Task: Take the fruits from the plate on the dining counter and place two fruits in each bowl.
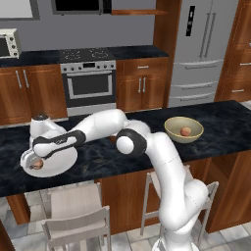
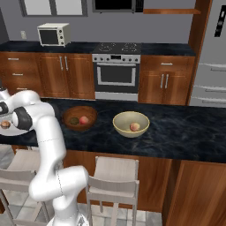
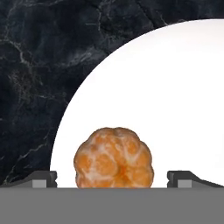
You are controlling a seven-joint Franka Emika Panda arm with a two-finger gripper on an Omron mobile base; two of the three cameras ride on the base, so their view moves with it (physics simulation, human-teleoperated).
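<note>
Over the plate (image 3: 175, 87) on the counter (image 3: 35, 65), the gripper (image 3: 113, 177) hangs, fingers (image 3: 43, 178) spread, the orange fruit (image 3: 114, 158) lying between them, untouched on either side.

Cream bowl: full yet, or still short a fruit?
Short one. The cream bowl holds a single reddish-pink fruit; the wooden bowl already has two. The orange fruit still sits on the plate, between the fingers.

No readable text, labels, brands or numbers anywhere; the fridge (image 1: 206, 49) display panel is too small to read.
</note>
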